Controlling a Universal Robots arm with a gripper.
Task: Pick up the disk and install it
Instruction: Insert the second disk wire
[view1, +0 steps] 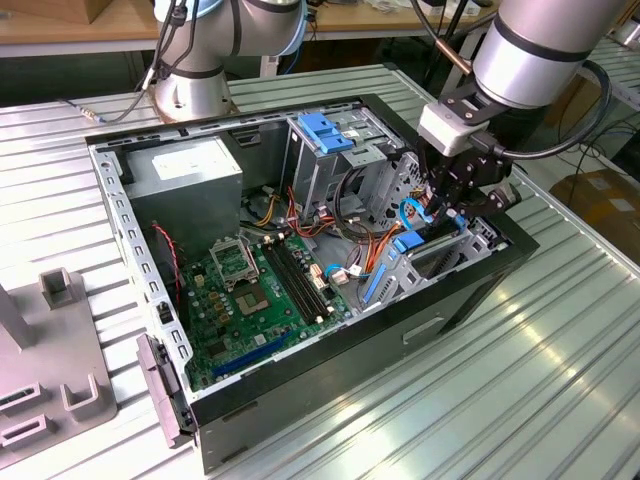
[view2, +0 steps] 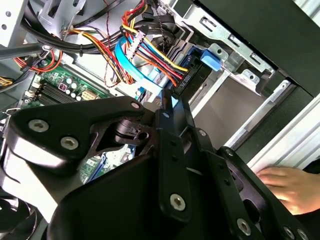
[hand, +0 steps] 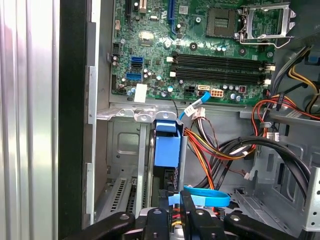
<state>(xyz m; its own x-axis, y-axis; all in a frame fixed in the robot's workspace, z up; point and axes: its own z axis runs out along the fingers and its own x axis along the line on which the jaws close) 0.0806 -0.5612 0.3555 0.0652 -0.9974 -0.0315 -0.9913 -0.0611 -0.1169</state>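
Now the hand (view1: 447, 203) sits at the top of the open computer case (view1: 300, 400), at three o'clock from the motherboard (view1: 265, 290); the disk (hand: 166, 145) stands upright in its bay just beside it; whether its fingers grip anything I cannot tell.

A green motherboard (view1: 265, 290), blue drive-cage latch (view1: 322, 131), black claw (view1: 447, 205), and red-yellow-orange wires (hand: 207, 145).

I see bright, even light overhead; the ribbed tabletop (view1: 560, 360) glares white. The computer case (view1: 470, 290) interior sits shadowed. In the second wrist view, a hand (view2: 292, 187) looks blurred.
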